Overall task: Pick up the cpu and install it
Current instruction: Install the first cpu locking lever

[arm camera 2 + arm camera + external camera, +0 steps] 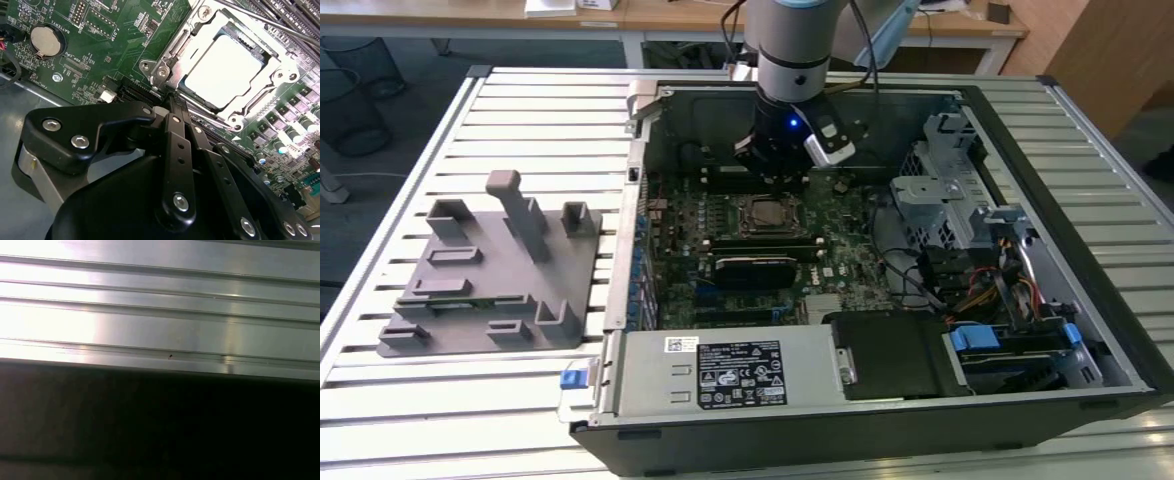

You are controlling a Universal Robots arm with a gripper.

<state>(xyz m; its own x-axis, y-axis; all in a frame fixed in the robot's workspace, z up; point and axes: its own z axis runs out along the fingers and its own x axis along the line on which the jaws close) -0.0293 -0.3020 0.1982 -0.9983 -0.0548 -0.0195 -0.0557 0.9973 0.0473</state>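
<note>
One cpu (231, 70) seated in socket (274, 76) in second wrist view; end effector (172, 102) pressed together, empty.

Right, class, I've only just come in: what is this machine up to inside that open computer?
A single robot arm reaches down into an open computer case lying on a slatted metal table. Its gripper hangs just above the motherboard, close beside the socket. In the second wrist view the cpu already lies in that socket, its silvery top showing inside the metal frame. The gripper holds nothing that shows. A grey plastic holder tray stands on the table at the exterior view's left.
</note>
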